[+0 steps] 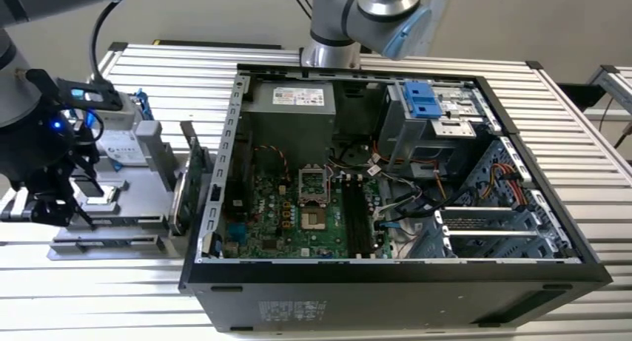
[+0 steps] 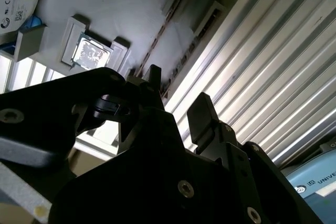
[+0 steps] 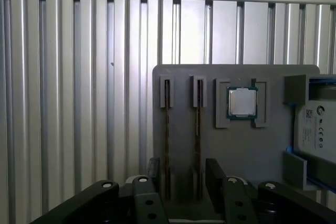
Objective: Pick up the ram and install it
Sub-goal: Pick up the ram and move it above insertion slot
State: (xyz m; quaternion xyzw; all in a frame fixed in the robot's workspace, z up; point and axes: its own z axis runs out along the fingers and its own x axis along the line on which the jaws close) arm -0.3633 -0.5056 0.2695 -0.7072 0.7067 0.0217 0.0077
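Hand spread apart over the ram standing in grey holder

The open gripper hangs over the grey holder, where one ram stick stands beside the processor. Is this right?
Not quite. Two ram sticks stand in the holder, not one; the first wrist view shows both. The rest is right: the gripper is open over the holder, and the processor lies beside the sticks.
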